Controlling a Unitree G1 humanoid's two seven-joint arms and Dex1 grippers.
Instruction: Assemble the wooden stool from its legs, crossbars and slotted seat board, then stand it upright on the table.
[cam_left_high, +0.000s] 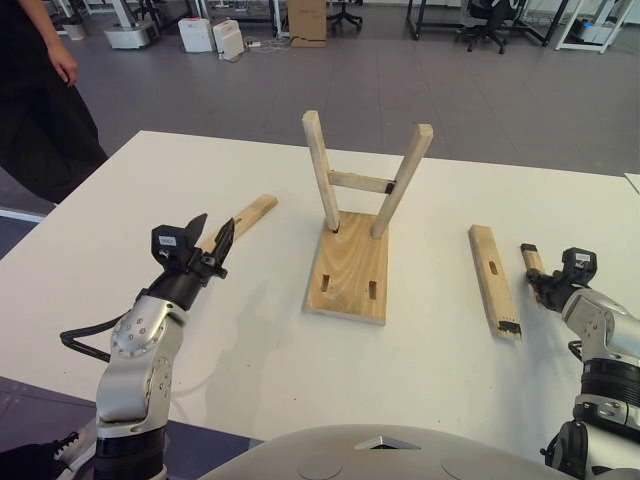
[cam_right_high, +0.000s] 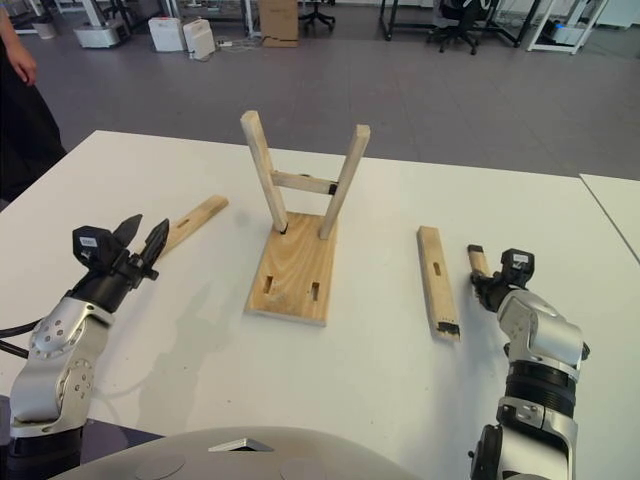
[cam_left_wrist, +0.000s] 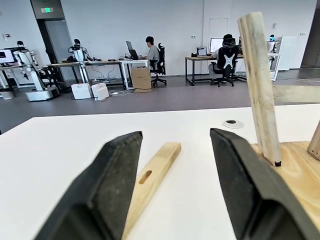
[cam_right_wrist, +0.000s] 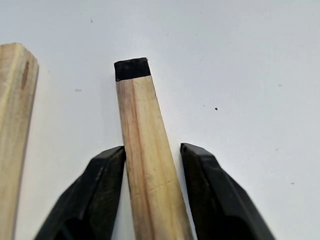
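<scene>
The seat board lay flat about midway between the table's left and right edges, and closer to the far edge than the near one. Two legs were already standing in the slots at its far end. The left upright leg leaned a bit toward the left edge, and the right upright leg leaned toward the right edge. The fitted crossbar ran between them about halfway up. The two slots at the board's near end were still open.

Toward the left edge, the loose left leg lay flat at an angle, slot facing up, well apart from the board. My left gripper hovered well above its near end with the jaws partly open. From the wrist view the leg ran away between the two pads, neither of them closed on it.

On the other side, the loose right leg lay flat, pointing roughly from near edge to far edge, with one slot on top. Just beside it on the right-edge side was the short crossbar, its black-tipped end toward the far edge. My right gripper straddled that crossbar down on the tabletop. One finger was up against the wood, and the other had a thin strip of table showing next to it, so the jaws weren't clamped on it.
</scene>
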